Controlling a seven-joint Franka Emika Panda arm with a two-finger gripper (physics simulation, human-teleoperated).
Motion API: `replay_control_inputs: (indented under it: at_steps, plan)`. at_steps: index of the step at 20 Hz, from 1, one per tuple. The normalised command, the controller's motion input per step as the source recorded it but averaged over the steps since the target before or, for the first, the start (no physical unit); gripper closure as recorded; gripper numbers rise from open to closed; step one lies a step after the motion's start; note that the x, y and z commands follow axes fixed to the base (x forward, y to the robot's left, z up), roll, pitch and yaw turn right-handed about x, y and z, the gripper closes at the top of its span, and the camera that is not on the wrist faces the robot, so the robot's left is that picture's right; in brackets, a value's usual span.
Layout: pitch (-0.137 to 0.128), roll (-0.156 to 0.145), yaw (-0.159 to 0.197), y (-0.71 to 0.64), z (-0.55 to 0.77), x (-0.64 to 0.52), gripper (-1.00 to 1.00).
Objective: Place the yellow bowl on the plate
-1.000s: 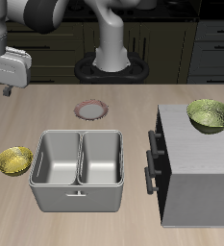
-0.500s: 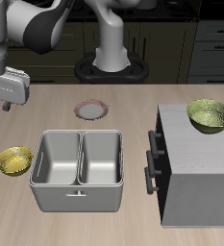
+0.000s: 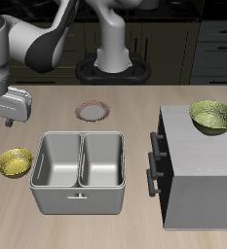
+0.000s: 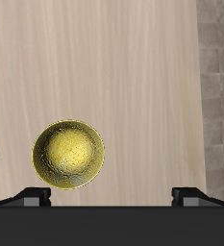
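The yellow bowl [image 3: 15, 162] is small, shiny and speckled inside. It sits upright on the table near the front, beside the metal double basin. In the wrist view the bowl [image 4: 69, 154] lies below the gripper, off to one side of its centre line. The plate [image 3: 93, 112] with the reddish-pink rim lies flat farther back, behind the basin. My gripper [image 3: 6, 121] hangs above the table behind the bowl, not touching it. In the wrist view the gripper [image 4: 112, 197] is open and empty, with its fingertips [image 4: 32, 195] far apart.
A metal two-compartment basin [image 3: 79, 173] stands mid-table between bowl and plate. A grey cabinet [image 3: 198, 180] with drawer handles stands at the other side, with a larger yellow-green bowl [image 3: 213, 117] on top. The robot base [image 3: 113, 60] is at the back.
My gripper has come down and forward, toward the table's front edge and closer to the yellow bowl. The bowl and plate have not moved.
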Motion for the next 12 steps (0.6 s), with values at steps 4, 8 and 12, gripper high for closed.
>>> replay_control_inputs:
  at_steps: [4,8,12]
  plan:
    - [0.027,0.006,-0.018,0.02,-0.31,-0.01,-1.00]
    - [0.026,0.000,-0.002,0.02,-0.21,-0.02,-1.00]
    - [0.031,0.000,-0.015,0.03,-0.27,-0.01,-1.00]
